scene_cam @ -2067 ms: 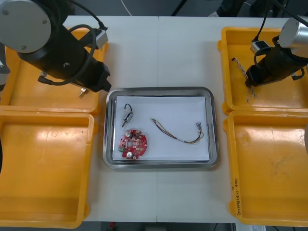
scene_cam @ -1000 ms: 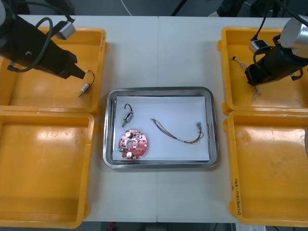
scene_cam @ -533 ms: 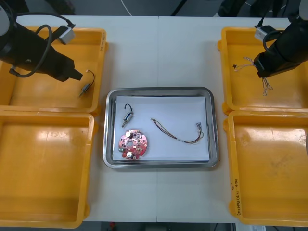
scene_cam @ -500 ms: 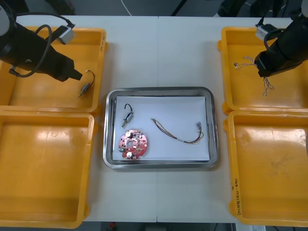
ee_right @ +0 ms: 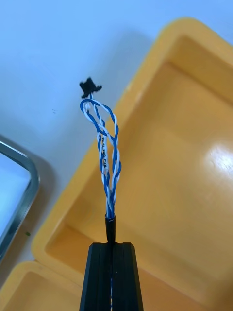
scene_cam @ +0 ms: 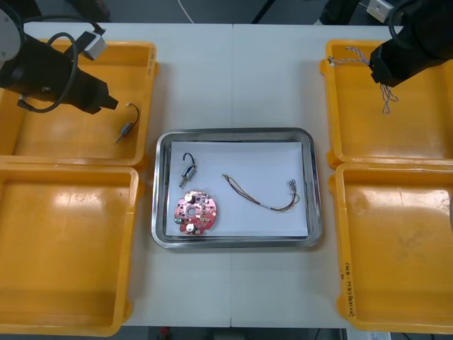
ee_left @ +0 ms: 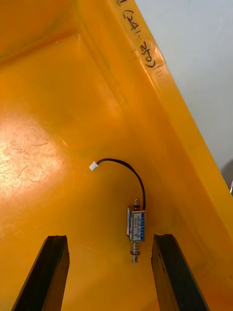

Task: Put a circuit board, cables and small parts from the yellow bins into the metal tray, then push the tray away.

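The twisted blue and white cable (scene_cam: 352,58) has just lifted toward the far rim of the yellow bin (scene_cam: 417,134) at two o'clock from the metal tray (scene_cam: 233,132), my right gripper (ee_right: 110,249) pinching it (black plug (ee_right: 90,86) at its free end). My left gripper (ee_left: 110,239), spread, hovers over a small metal part (ee_left: 136,227) at ten o'clock.

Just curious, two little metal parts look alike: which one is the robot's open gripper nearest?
The small metal part in the far left yellow bin, just ahead of the left gripper; its twin lies in the metal tray.
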Action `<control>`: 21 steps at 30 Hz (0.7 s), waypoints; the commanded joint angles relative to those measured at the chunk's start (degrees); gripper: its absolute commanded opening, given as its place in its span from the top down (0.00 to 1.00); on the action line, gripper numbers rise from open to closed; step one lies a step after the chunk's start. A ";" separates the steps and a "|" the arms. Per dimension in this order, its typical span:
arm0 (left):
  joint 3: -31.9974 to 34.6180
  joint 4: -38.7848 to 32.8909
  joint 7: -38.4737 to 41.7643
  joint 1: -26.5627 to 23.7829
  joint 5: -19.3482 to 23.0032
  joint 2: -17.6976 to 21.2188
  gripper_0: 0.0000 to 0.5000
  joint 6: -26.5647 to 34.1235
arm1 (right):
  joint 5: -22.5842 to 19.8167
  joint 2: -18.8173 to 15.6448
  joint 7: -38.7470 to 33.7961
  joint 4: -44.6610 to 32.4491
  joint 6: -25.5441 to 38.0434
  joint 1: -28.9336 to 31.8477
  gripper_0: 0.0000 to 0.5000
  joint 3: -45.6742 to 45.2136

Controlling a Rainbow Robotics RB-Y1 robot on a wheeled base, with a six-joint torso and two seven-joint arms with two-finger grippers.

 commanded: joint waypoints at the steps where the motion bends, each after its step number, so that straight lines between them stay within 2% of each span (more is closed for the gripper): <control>1: -2.29 -0.67 -8.70 1.60 -0.68 -0.48 0.00 -2.37 | -3.32 -1.21 -0.53 -6.81 0.22 1.48 1.00 5.07; 12: -7.03 -0.67 -8.79 4.06 -0.94 -0.48 0.00 -7.65 | -11.41 -1.13 -0.36 -18.06 0.22 5.70 1.00 15.62; 17: -8.35 -0.67 -8.79 4.67 -0.94 -0.48 0.00 -8.35 | -11.67 0.19 -0.01 -20.79 0.22 6.75 1.00 20.45; 21: -9.58 -0.58 -8.62 5.11 -0.94 -0.48 0.00 -9.23 | -9.47 2.83 0.52 -21.05 0.22 7.10 1.00 23.53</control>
